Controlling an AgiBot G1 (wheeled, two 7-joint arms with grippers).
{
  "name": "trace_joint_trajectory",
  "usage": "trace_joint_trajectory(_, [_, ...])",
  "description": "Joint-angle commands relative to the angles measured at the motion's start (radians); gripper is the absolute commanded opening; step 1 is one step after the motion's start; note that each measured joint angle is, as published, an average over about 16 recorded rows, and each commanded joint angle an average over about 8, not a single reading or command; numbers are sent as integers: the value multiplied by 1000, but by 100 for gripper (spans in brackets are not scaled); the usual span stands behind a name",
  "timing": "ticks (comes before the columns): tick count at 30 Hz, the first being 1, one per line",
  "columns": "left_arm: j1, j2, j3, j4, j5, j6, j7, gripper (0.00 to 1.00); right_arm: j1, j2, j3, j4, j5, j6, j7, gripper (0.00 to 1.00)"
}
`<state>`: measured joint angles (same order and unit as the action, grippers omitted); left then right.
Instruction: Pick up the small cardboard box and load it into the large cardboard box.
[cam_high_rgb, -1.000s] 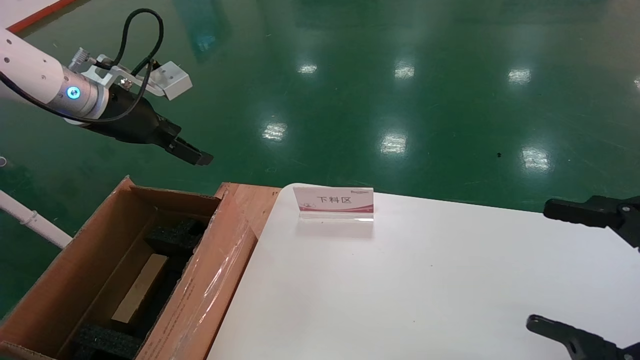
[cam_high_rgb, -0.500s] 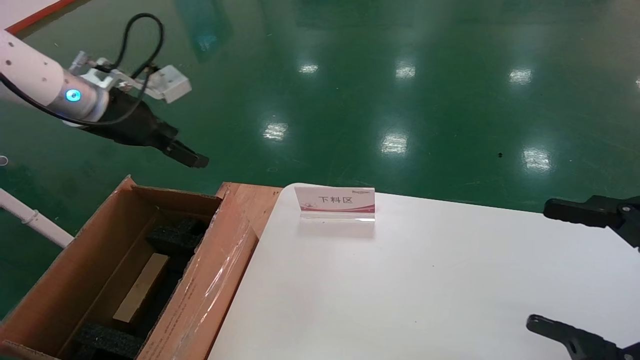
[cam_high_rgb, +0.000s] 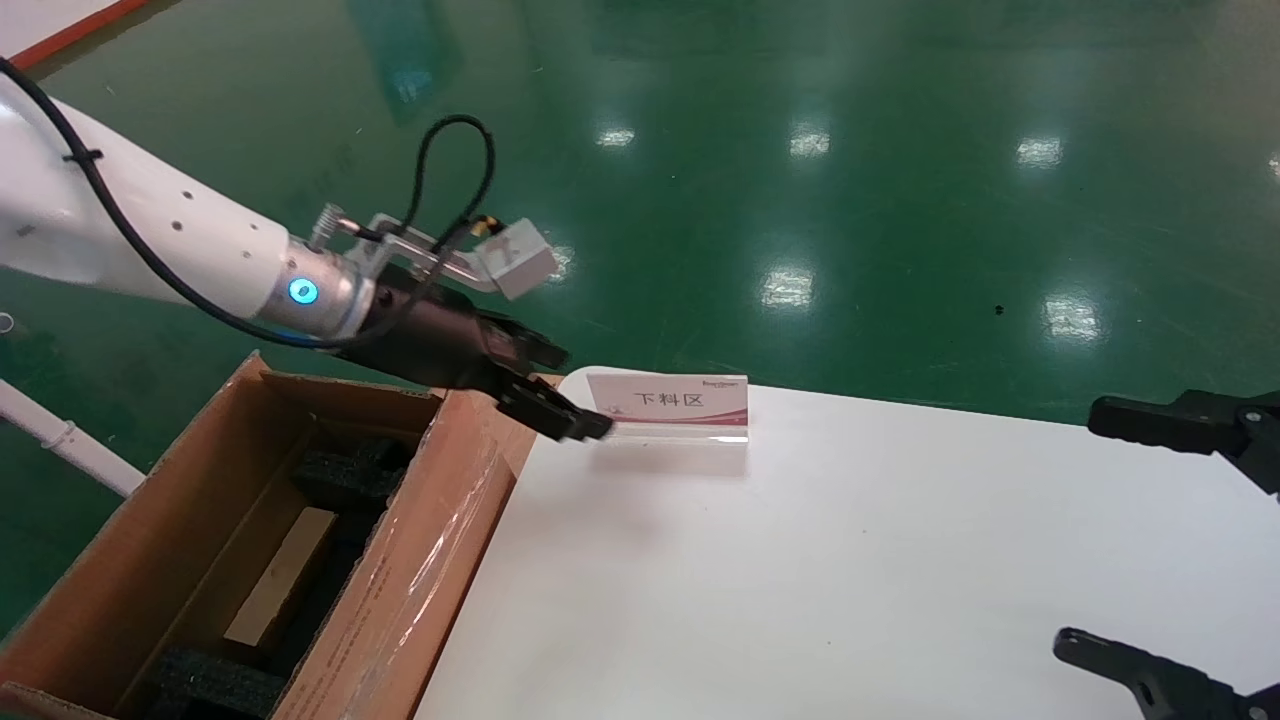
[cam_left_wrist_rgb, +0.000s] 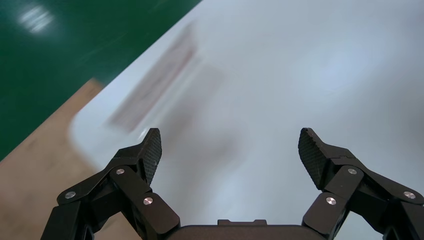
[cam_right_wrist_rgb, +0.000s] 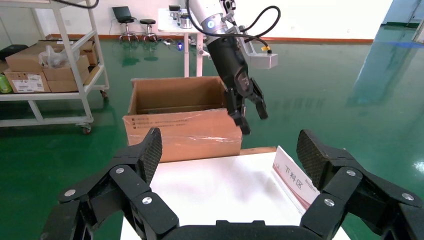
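Observation:
The large cardboard box (cam_high_rgb: 440, 540) stands open at the table's left edge, its taped flap leaning on the table; the right wrist view shows this large cardboard box (cam_right_wrist_rgb: 180, 132) too. Inside it, the slim tan small cardboard box (cam_high_rgb: 280, 575) lies between black foam blocks (cam_high_rgb: 350, 470). My left gripper (cam_high_rgb: 570, 395) hangs open and empty over the table's far left corner, beside the box. In its own view the left gripper (cam_left_wrist_rgb: 230, 150) sees the white tabletop, the sign and green floor. At the table's right edge my right gripper (cam_high_rgb: 1085, 530) is open and holds nothing.
A white and red sign (cam_high_rgb: 668, 400) stands at the far edge of the white table (cam_high_rgb: 850, 560), just right of the left fingertips. Green floor lies beyond. A white pipe (cam_high_rgb: 60, 440) runs left of the box. A cart with cartons (cam_right_wrist_rgb: 45, 65) stands farther off.
My left arm has swung right and down, from above the floor behind the large box to the table's far left corner by the sign. The right arm has not moved.

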<state>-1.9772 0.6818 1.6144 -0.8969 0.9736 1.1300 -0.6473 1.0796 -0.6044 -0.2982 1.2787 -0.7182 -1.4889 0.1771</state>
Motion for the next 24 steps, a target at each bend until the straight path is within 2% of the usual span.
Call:
trace_joint_trajectory(1, [43, -3, -63, -18, -12, 17, 22, 100, 0, 0, 0, 0, 0, 0, 0, 100])
trace_joint_trajectory(24, [533, -42, -788, -229, -143, 216, 271, 100, -2, -3, 8, 2, -5, -3, 4, 100])
